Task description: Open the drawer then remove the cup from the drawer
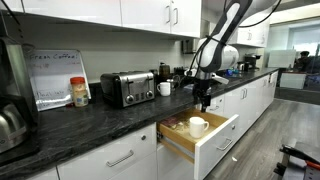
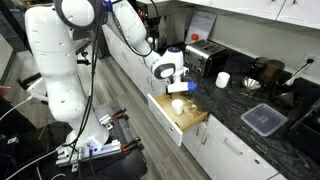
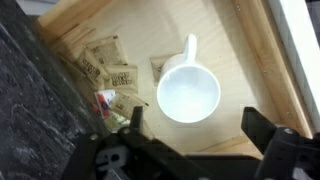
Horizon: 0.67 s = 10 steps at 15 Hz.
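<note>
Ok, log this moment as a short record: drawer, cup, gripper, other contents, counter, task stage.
drawer: open, wooden box showing
cup: upright in the drawer, empty
gripper: open, above the cup, one jaw to either side of it, not holding it
other contents: packets beside the cup
counter: toaster, mug, jar
task stage: drawer opened; cup not yet removed

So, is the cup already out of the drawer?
No, the cup sits inside the open drawer, under the open pincer.
</note>
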Each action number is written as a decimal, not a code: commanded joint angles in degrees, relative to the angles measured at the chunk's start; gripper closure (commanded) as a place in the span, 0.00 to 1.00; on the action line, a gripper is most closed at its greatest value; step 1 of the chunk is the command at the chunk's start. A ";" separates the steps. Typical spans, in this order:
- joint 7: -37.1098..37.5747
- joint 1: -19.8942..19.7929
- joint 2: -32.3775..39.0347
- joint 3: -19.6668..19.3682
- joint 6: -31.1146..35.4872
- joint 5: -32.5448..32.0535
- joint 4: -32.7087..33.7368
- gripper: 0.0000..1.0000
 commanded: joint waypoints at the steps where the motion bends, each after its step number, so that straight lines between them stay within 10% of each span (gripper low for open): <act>1: 15.08 5.15 0.95 -4.26 -5.49 -3.46 2.31 0.00; 5: 25.10 -2.04 0.31 6.00 -11.88 -0.71 4.29 0.00; 10: 33.91 -4.04 1.16 9.65 -11.70 -0.04 5.09 0.00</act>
